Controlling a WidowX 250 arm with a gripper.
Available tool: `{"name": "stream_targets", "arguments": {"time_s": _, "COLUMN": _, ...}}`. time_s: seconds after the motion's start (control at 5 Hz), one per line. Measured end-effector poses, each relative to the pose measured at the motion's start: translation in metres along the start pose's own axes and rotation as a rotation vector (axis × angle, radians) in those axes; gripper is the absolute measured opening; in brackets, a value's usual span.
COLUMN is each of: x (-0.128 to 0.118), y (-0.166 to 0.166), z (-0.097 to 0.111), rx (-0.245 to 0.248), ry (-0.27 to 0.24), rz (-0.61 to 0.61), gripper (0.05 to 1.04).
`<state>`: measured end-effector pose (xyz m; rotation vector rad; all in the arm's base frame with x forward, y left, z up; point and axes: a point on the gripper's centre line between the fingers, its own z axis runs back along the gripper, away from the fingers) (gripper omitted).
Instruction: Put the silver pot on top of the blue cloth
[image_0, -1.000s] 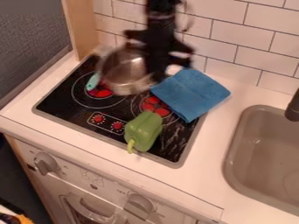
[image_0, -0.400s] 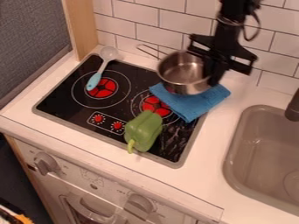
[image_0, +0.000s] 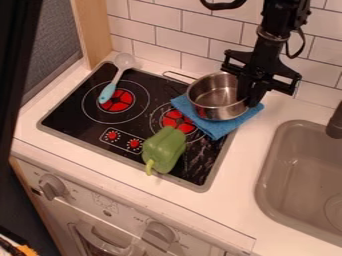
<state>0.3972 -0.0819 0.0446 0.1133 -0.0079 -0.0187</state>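
The gripper (image_0: 250, 100) hangs at the upper right, its fingers at the right rim of the silver pot (image_0: 215, 102), which they pinch. Upright, with its handle toward the back left, the pot is over the blue cloth (image_0: 224, 129) and appears to rest on it. The cloth lies across the right back edge of the stove and the counter; its middle is hidden under the pot.
A green pepper (image_0: 163, 149) lies on the stove (image_0: 83, 130) in front of the cloth. On the back left burner is a spoon (image_0: 115, 80) with a blue handle. The sink (image_0: 280, 165) is at the right, and a tiled wall (image_0: 200, 30) stands behind.
Held by the gripper, the pot has travelled right from above the left burner, then down onto the cloth. A dark shape has come in along the left edge.
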Motion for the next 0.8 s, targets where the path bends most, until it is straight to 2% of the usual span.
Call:
{"name": "stream_targets", "arguments": {"time_s": 0.2, "x": -0.001, "y": 0.001, "z": 0.0, "rx": 0.004, "ry": 0.008, "rz": -0.004, "gripper": 0.611}}
{"name": "stream_targets", "arguments": {"time_s": 0.4, "x": -0.013, "y": 0.002, "z": -0.004, "rx": -0.004, "ry": 0.026, "rz": -0.016, "gripper": 0.886}}
{"name": "stream_targets", "arguments": {"time_s": 0.6, "x": -0.03, "y": 0.006, "z": 0.024, "rx": -0.04, "ry": -0.056, "rz": -0.002, "gripper": 1.011}}
{"name": "stream_targets", "arguments": {"time_s": 0.8, "x": -0.06, "y": 0.012, "z": 0.033, "rx": -0.097, "ry": -0.097, "rz": 0.019, "gripper": 1.007}}
